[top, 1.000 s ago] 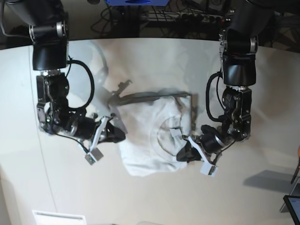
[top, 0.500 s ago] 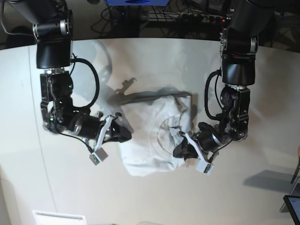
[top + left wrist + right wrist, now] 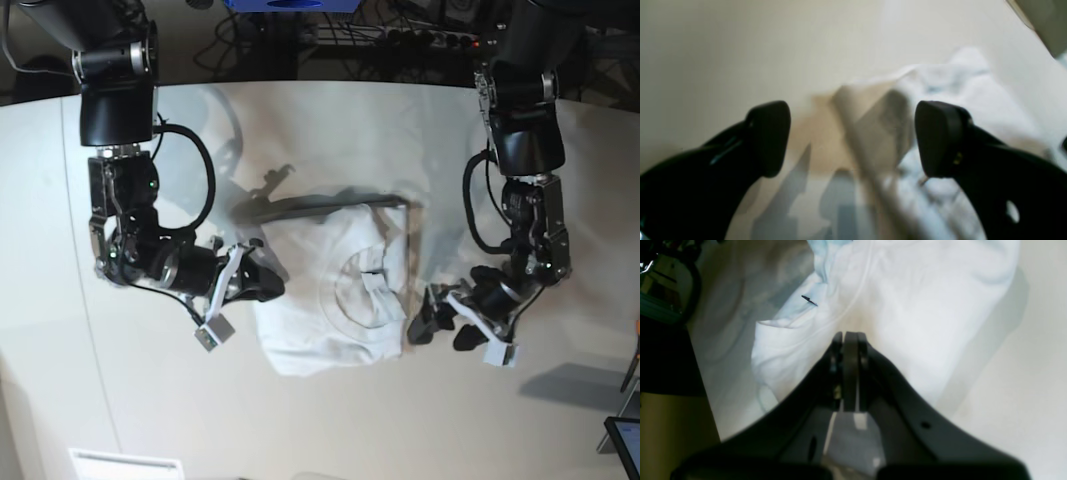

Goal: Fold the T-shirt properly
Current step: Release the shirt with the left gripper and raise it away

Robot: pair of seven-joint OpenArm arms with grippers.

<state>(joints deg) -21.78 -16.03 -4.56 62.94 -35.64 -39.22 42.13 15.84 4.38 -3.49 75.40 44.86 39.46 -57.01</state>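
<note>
The white T-shirt (image 3: 330,305) lies folded into a compact, wrinkled block in the middle of the table, its neckline facing up. My left gripper (image 3: 440,328) hangs open just off the shirt's right edge, holding nothing. The blurred left wrist view shows its fingers spread wide (image 3: 853,133), with the T-shirt (image 3: 967,90) beyond the right finger. My right gripper (image 3: 272,286) is shut at the shirt's left edge. In the right wrist view its jaws are pressed together (image 3: 846,336) over the T-shirt (image 3: 907,306); no cloth shows between them.
The off-white table (image 3: 320,120) ends in a curved far edge, with cables and dark gear behind it. A white flat item (image 3: 125,464) lies at the near left edge. A dark screen corner (image 3: 625,440) shows at the lower right.
The left gripper opened, let go of the shirt's right side and drew back to the right. The right gripper slid a little further toward the shirt's left edge, still shut.
</note>
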